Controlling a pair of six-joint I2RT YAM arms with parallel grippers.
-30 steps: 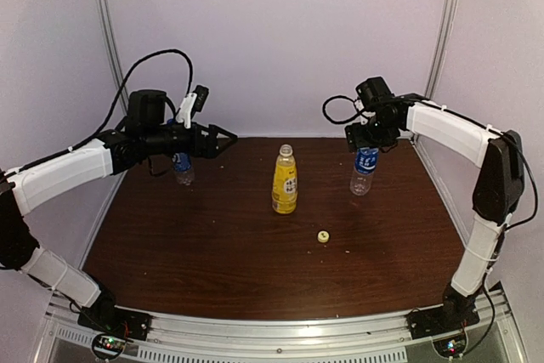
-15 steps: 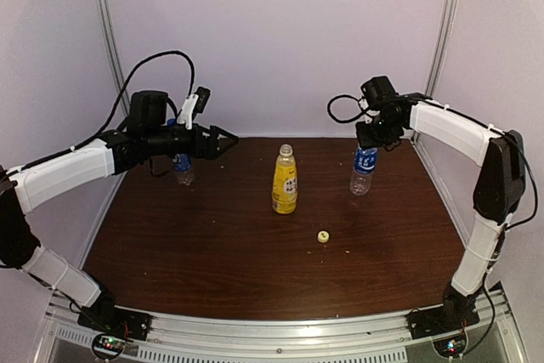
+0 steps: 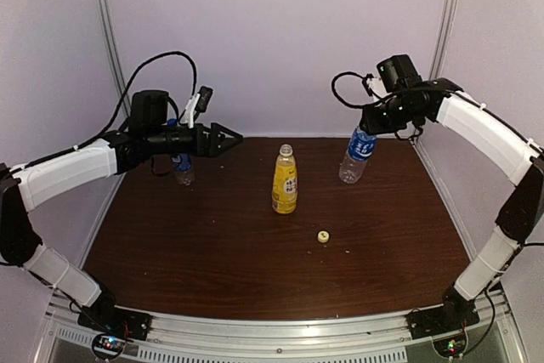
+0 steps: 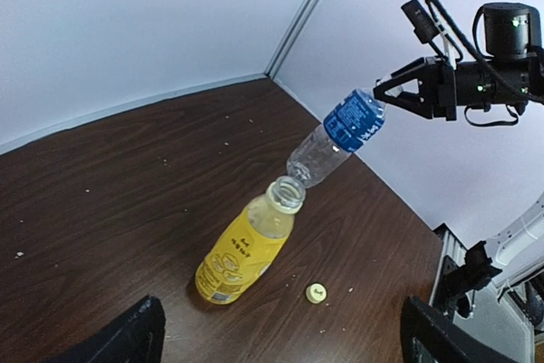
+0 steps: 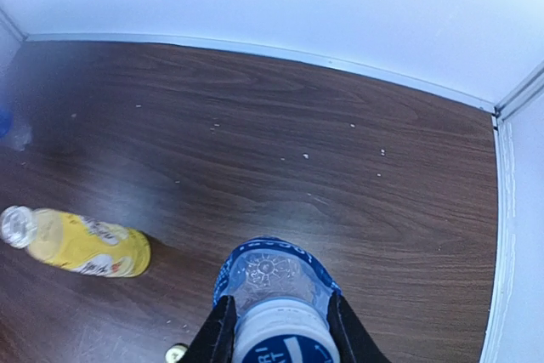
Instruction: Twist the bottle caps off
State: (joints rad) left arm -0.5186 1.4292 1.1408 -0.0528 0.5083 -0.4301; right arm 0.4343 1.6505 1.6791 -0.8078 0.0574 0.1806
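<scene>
The dark wooden counter carries an uncapped yellow bottle at its middle. Left of that bottle the left tool hovers with its jaws spread wide and empty, and a short clear bottle is half hidden behind its arm. Right of the yellow bottle the right tool is clamped on the top end of a tall clear bottle, which leans. A yellow cap lies near the yellow bottle, to its front right.
</scene>
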